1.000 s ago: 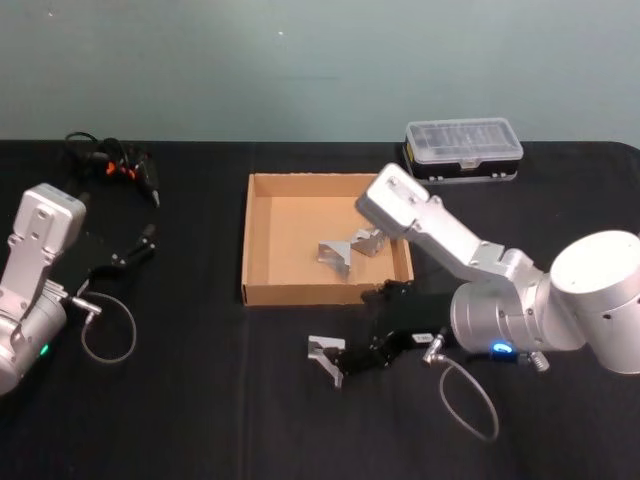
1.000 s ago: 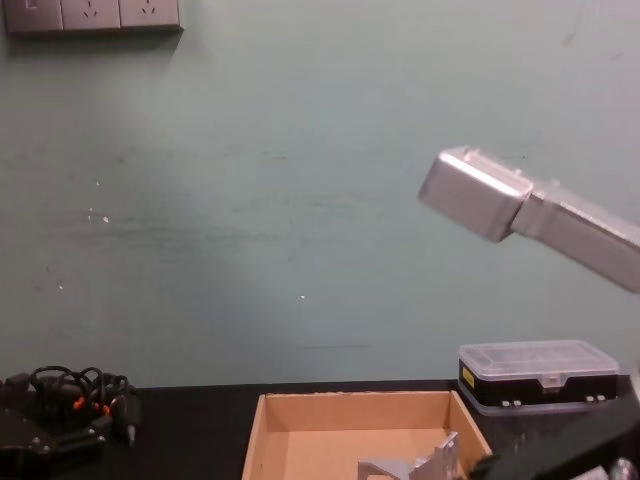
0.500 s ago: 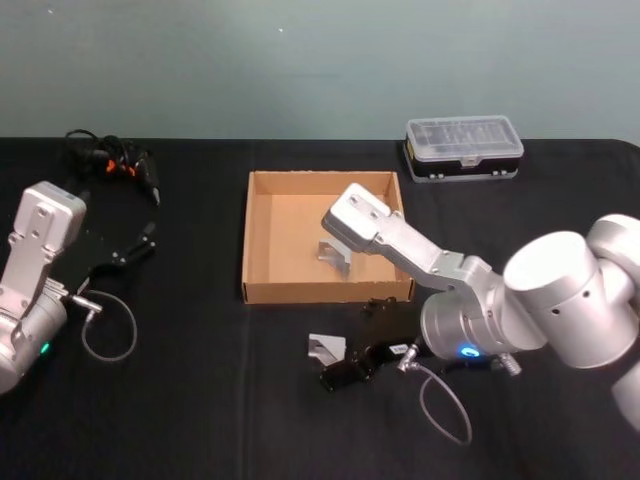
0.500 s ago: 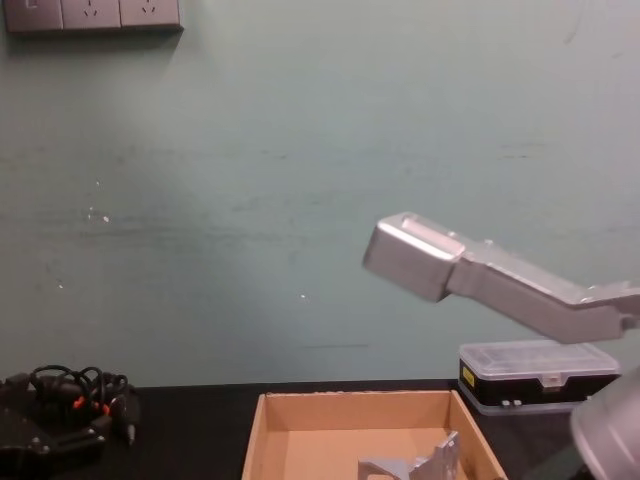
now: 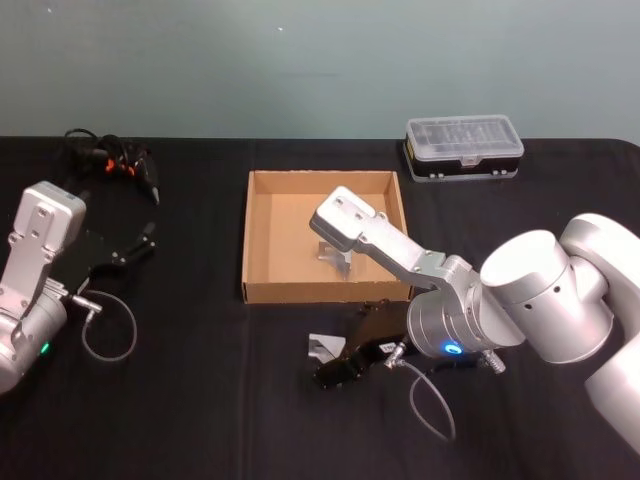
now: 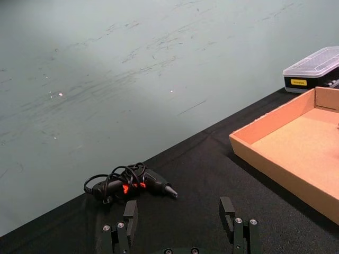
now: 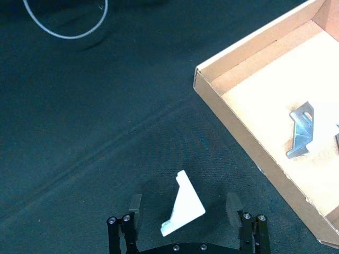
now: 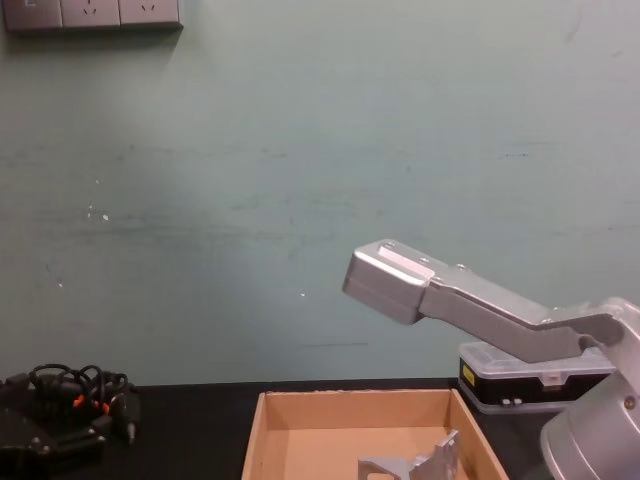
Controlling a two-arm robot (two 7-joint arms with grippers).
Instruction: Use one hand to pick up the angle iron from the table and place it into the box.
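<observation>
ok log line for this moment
right gripper: open, astride angle iron on table | left gripper: open, parked left | box: holds two other irons

Both arms are silver-grey metal. The right arm [image 5: 540, 310] has fat rounded joints, a boxy elbow link, a blue light [image 5: 454, 350] and a thin grey cable [image 5: 413, 398]. The left arm [image 5: 35, 260] carries a green light [image 5: 43, 349]. The right pincer [image 7: 184, 203] and left pincer [image 6: 178, 209] are black with small silver screws.

A wide tan cardboard box [image 5: 246, 240] sits mid-way across the flat black worktop [image 5: 200, 400], two silver angle irons [image 5: 333, 257] inside. Before the box, a third pale angle iron [image 5: 323, 347] lies between the right claw's [image 7: 184, 202] spread fingers; a clear-lidded plastic case [image 5: 463, 148] stands behind, right.
</observation>
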